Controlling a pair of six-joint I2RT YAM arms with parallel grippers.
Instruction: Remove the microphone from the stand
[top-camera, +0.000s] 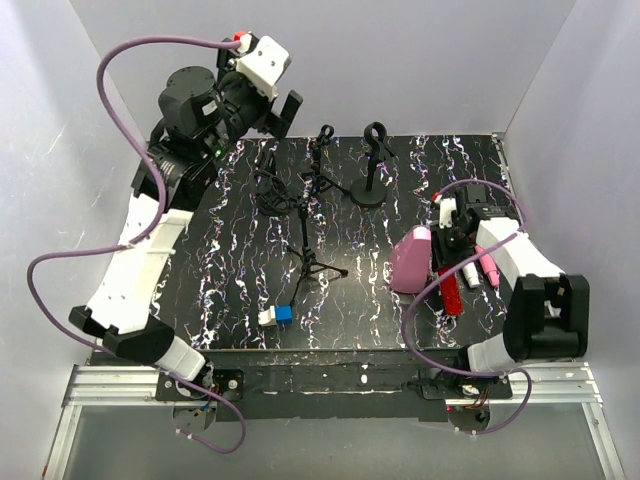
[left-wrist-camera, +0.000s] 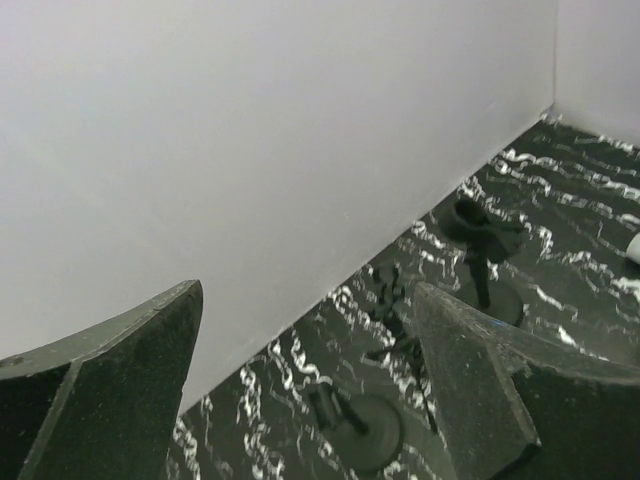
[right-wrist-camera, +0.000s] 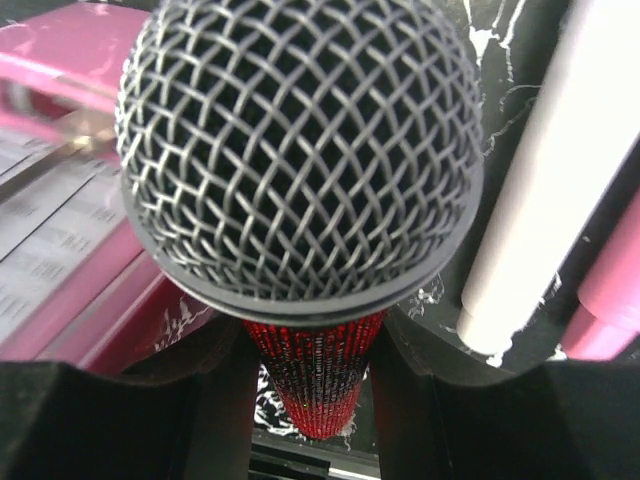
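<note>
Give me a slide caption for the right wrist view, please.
Right tool clasps the red-handled microphone, mesh head foremost; pink case at left.

My left arm (top-camera: 140, 260) stretches far along the left side, its wrist lifted high at the far end. The left gripper (top-camera: 280, 115) hangs in the air, its fingers (left-wrist-camera: 110, 400) spread wide with nothing between them. My right arm (top-camera: 520, 280) is folded short on the right side, with the wrist bent back toward the near edge. The right gripper (top-camera: 450, 255) sits low, its fingers (right-wrist-camera: 410, 380) pressed against either side of the microphone (right-wrist-camera: 300, 150) handle.
</note>
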